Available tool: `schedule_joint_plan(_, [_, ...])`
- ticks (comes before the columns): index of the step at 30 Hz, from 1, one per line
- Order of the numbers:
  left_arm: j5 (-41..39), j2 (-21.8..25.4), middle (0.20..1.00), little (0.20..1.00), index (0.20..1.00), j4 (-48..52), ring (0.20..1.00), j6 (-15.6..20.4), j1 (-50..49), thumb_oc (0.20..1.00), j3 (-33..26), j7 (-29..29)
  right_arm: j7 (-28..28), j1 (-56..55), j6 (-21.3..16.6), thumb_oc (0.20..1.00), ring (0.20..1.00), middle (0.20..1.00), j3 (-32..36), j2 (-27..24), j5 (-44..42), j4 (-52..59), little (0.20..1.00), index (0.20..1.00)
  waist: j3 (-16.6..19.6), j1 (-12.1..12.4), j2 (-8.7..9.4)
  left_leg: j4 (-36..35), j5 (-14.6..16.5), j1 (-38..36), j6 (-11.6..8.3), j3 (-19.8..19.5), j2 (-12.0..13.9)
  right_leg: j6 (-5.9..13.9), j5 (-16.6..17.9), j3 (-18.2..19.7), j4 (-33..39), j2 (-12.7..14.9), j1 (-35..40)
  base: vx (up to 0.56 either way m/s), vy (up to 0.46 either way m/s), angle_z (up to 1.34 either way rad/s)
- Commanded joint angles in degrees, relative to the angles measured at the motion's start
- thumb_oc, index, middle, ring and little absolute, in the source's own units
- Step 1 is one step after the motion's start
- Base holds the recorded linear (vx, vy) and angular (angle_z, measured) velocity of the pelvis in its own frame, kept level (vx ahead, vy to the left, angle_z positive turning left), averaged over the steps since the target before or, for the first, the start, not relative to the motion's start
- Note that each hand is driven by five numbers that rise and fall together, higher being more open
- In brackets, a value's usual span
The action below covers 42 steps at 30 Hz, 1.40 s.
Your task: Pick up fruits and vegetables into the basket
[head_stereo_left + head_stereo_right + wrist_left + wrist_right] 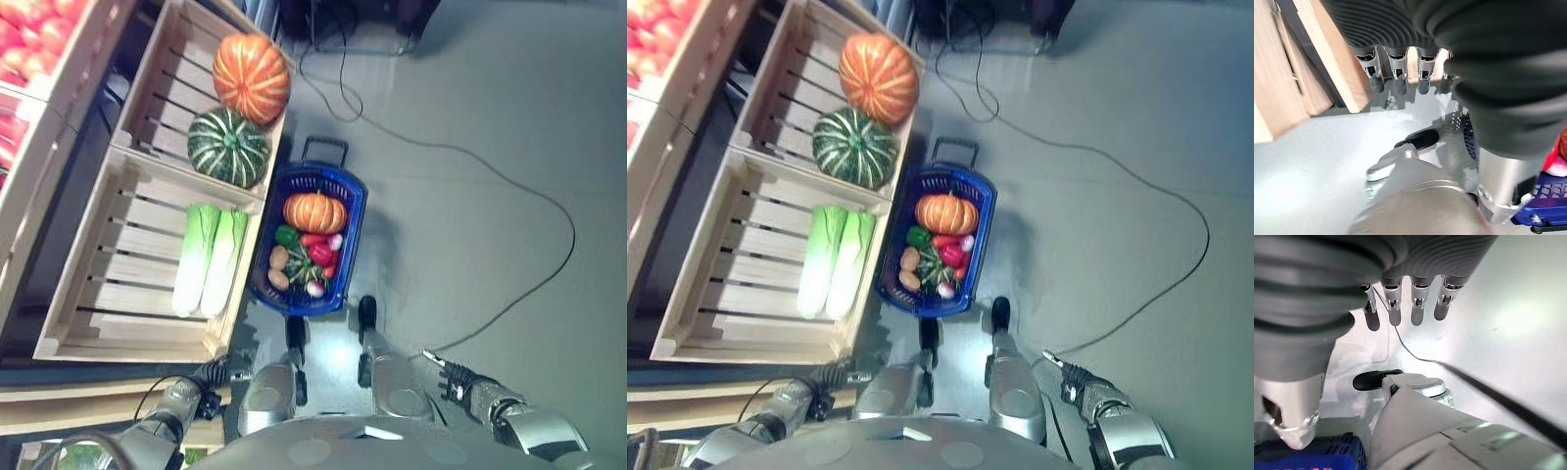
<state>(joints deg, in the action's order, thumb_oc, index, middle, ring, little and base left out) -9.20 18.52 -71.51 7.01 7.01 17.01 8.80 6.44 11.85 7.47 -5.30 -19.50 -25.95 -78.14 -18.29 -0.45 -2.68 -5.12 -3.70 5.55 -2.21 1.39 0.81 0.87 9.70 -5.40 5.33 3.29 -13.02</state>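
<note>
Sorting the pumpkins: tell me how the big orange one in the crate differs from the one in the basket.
The crate pumpkin looks clearly larger than the basket pumpkin. The crate pumpkin lies on wooden slats beside a green squash; the basket pumpkin sits in the blue basket above smaller produce. Both are orange and ribbed.

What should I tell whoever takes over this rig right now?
Left hand and right hand hang open at the robot's sides, holding nothing.
The blue plastic basket on the grey floor already holds a small orange pumpkin and mixed small vegetables.
Left: a large orange pumpkin and a green striped pumpkin in one wooden crate; two pale green cabbages in the next.
</note>
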Motion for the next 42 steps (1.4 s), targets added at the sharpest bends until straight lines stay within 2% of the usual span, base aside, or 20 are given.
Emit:
schedule_joint_plan(1, [-4.9, -0.2, 1.000, 1.000, 1.000, -0.9, 1.000, 3.0, 3.3, 1.000, -0.3, 0.4, -0.7, 1.9, -0.2, 1.000, 1.000, 1.000, -3.1, -1.3, -2.9, 0.3, 1.000, 1.000, -3.2, -0.5, 0.68, 0.1, 0.6, 6.5, -0.01, -2.3, -1.5, 4.24, -5.8, 0.6, -0.3, -0.1, 1.6, -0.07, -0.007, -0.01])
schedule_joint_plan(3, [-6.0, -0.1, 1.000, 1.000, 1.000, -0.6, 1.000, 4.3, 4.0, 1.000, -0.1, 0.8, -0.7, 2.6, -0.3, 1.000, 1.000, 1.000, -3.3, -1.7, -3.4, 0.4, 1.000, 1.000, -3.9, -0.4, 0.61, 0.1, 0.2, 7.3, -0.20, -2.3, -1.4, 4.18, -5.5, 0.3, -0.3, -0.1, 1.0, -0.09, -0.008, 0.01])
schedule_joint_plan(8, [-17.2, 2.4, 1.000, 1.000, 1.000, 7.1, 1.000, 8.6, 8.1, 1.000, 0.1, 5.1, -1.0, 5.8, 0.2, 1.000, 1.000, 1.000, -4.0, -3.5, -6.1, 2.2, 1.000, 1.000, -7.5, 0.1, 0.12, 0.1, -1.1, 9.8, -0.54, -2.0, -1.5, 3.46, -5.9, -0.8, -3.1, 0.0, -2.2, -0.12, 0.001, 0.04])
schedule_joint_plan(14, [-30.8, 5.4, 1.000, 1.000, 1.000, 20.8, 1.000, 14.6, 13.2, 1.000, 0.3, 3.9, -1.6, 7.9, -1.1, 1.000, 1.000, 1.000, -3.2, -5.2, -8.8, 2.4, 1.000, 1.000, -11.5, 0.6, -0.73, 9.1, 0.4, 16.6, 0.06, -2.4, -3.4, 2.82, -7.4, -0.8, -10.7, 0.9, -8.3, -0.11, 0.004, 0.14])
schedule_joint_plan(21, [-34.0, 7.8, 1.000, 1.000, 1.000, 29.4, 1.000, 19.6, 16.8, 1.000, -1.3, 1.2, -1.8, 9.4, -1.5, 1.000, 1.000, 1.000, -3.1, -5.6, -9.5, 2.3, 1.000, 1.000, -11.5, 0.8, -0.99, 13.5, 1.4, 22.1, 0.66, -2.4, -4.0, 2.93, -7.8, 0.0, -14.9, 1.2, -13.9, -0.01, -0.003, 0.02])
schedule_joint_plan(27, [-33.6, 9.7, 1.000, 1.000, 1.000, 33.3, 1.000, 21.7, 19.5, 1.000, -3.1, -3.1, -1.6, 9.6, -1.8, 1.000, 1.000, 1.000, -3.3, -5.9, -9.7, 2.6, 1.000, 1.000, -11.5, 0.6, -0.88, 17.1, 1.9, 25.8, 0.98, -2.6, -4.3, 2.33, -9.1, 0.9, -19.0, 0.5, -17.8, 0.00, -0.005, 0.05])
schedule_joint_plan(29, [-29.4, 10.7, 1.000, 1.000, 1.000, 34.8, 1.000, 23.3, 21.1, 1.000, -4.8, -11.6, -1.7, 9.1, -2.2, 1.000, 1.000, 1.000, -3.4, -5.7, -10.1, 2.9, 1.000, 1.000, -11.5, 0.6, -0.68, 19.6, 2.4, 28.1, 1.08, -3.0, -4.5, 1.95, -9.8, 1.4, -21.5, 0.1, -19.9, 0.04, -0.039, 0.15])
schedule_joint_plan(30, [-24.8, 11.2, 1.000, 1.000, 1.000, 35.2, 1.000, 23.3, 22.0, 1.000, -6.5, -18.5, -2.2, 9.0, -2.4, 1.000, 1.000, 1.000, -3.6, -5.3, -10.4, 3.3, 1.000, 1.000, -11.5, 0.6, -0.45, 21.2, 2.8, 29.5, 1.19, -3.2, -4.5, 1.73, -10.4, 1.7, -23.1, -0.3, -21.4, 0.04, -0.051, 0.12])
schedule_joint_plan(34, [-11.4, 12.0, 1.000, 1.000, 1.000, 32.7, 1.000, 21.7, 23.8, 1.000, -8.6, -35.1, -2.4, 8.9, -2.4, 1.000, 1.000, 1.000, -4.1, -4.7, -10.9, 3.9, 1.000, 1.000, -11.5, 0.6, 0.51, 23.8, 3.8, 31.7, 1.20, -3.6, -4.2, 1.33, -11.7, 2.3, -25.8, -1.0, -23.7, 0.02, -0.043, 0.07])
schedule_joint_plan(38, [-1.3, 14.0, 1.000, 1.000, 1.000, 29.2, 1.000, 16.6, 26.0, 1.000, -8.3, -46.1, -2.2, 9.3, -2.2, 1.000, 1.000, 1.000, -5.0, -4.6, -11.5, 4.0, 1.000, 1.000, -11.5, 0.3, 1.39, 25.4, 4.2, 33.2, 1.12, -3.5, -3.8, 1.08, -12.1, 2.5, -27.2, -1.4, -25.5, 0.01, -0.013, 0.02])
schedule_joint_plan(42, [2.5, 15.6, 1.000, 1.000, 1.000, 23.9, 1.000, 13.0, 28.4, 1.000, -7.5, -52.0, -1.9, 10.2, -1.8, 1.000, 1.000, 1.000, -6.1, -4.7, -11.9, 4.3, 1.000, 1.000, -11.5, -0.4, 2.15, 26.8, 4.5, 34.6, 0.89, -3.3, -3.4, 0.91, -12.3, 2.7, -28.3, -1.6, -27.0, 0.01, 0.009, -0.03])
